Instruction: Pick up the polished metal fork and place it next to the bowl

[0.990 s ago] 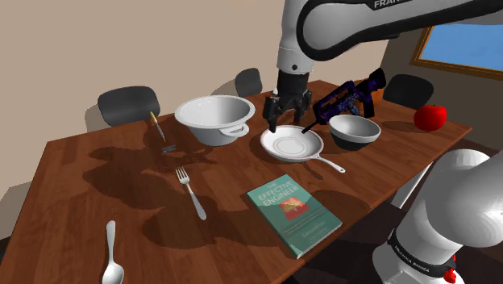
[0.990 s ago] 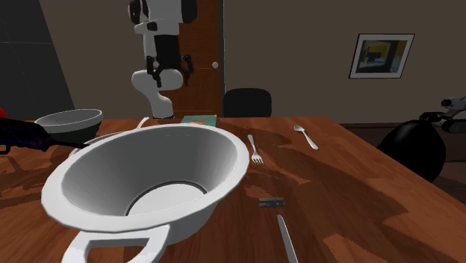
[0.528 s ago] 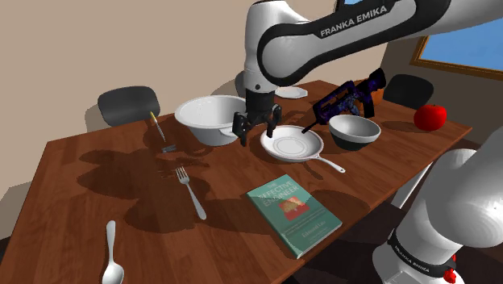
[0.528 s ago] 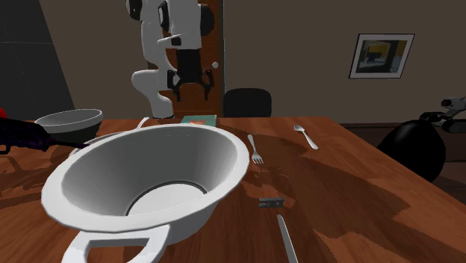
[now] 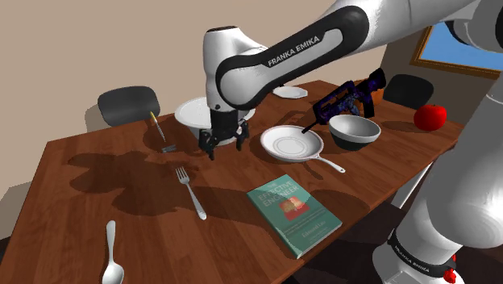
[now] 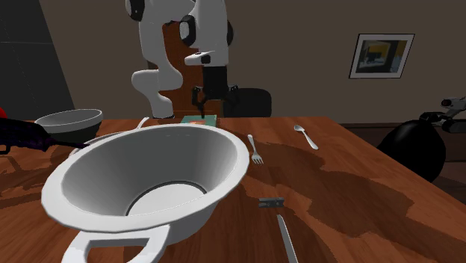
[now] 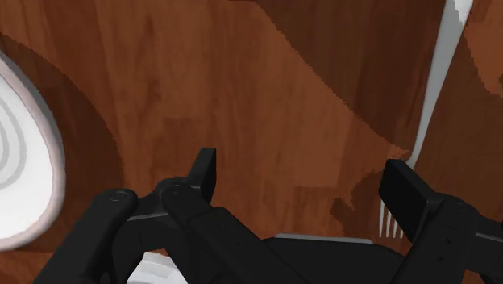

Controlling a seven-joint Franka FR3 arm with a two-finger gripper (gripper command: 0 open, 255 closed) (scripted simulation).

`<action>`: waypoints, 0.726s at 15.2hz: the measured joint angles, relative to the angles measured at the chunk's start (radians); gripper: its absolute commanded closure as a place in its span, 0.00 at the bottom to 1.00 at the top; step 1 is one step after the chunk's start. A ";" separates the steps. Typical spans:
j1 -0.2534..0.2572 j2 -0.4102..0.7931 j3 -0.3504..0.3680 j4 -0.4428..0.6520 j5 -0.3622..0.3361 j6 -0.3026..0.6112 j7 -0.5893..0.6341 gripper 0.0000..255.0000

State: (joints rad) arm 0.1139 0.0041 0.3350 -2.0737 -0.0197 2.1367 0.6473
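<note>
Part of the large white bowl [image 5: 190,113] is being hidden by the arm in the shoulder view, and in the second exterior view its handle is being cut off by the lower edge. In the wrist view the tines of the fork [image 7: 435,81] are being partly covered by one black finger [image 7: 407,194]. A white rim [image 7: 24,161] at the other side is being shown too partially to be identified. Everything is being carried by a brown wooden table [image 5: 97,185], with a dark chair [image 5: 127,103] standing beyond the bowl. The gripper [image 5: 226,148] is hanging just beside the bowl, above the table, with its fingers being held wide apart and nothing being clasped. The fork is lying flat on the table near the bowl, just past the gripper, with a spoon [image 5: 111,254] farther out. A framed picture [image 6: 381,56] and a door [image 6: 209,30] are being shown behind the bowl by the second exterior view, and a red apple [image 5: 430,117] and a book [image 5: 292,214] by the shoulder view.
</note>
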 measured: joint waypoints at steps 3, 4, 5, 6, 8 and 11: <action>0.022 0.115 0.015 0.095 -0.052 0.012 0.063 0.00; 0.032 0.154 0.018 0.133 -0.070 0.010 0.081 0.00; 0.044 0.196 0.020 0.178 -0.089 0.005 0.103 0.00; 0.054 0.236 0.019 0.209 -0.106 0.010 0.119 0.00; 0.082 0.316 0.018 0.285 -0.140 0.008 0.157 0.00; 0.127 0.441 0.009 0.431 -0.185 -0.020 0.197 0.00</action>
State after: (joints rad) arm 0.2412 0.4447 0.3439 -1.6429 -0.2047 2.1170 0.8448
